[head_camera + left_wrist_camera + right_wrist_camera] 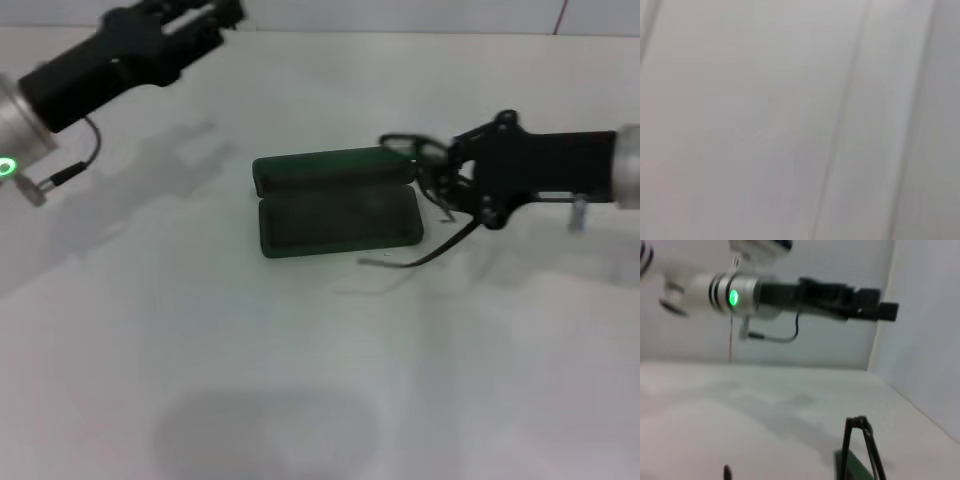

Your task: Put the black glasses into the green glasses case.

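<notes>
Holding black glasses beside open case

Gripping the black glasses (425, 190) in the right gripper (447, 180), fingers clamped on the frame, just off the right end of the green glasses case (337, 203). Trailing one temple arm down toward the white table (300, 360), near the case's front right corner. Lying open, lid tipped back, at the table's middle. Raised far back on the left, well apart: left gripper (205, 15), finger state not discernible.

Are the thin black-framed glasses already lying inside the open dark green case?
No: the thin black-framed glasses hang from the right gripper beside the open dark green case.
</notes>
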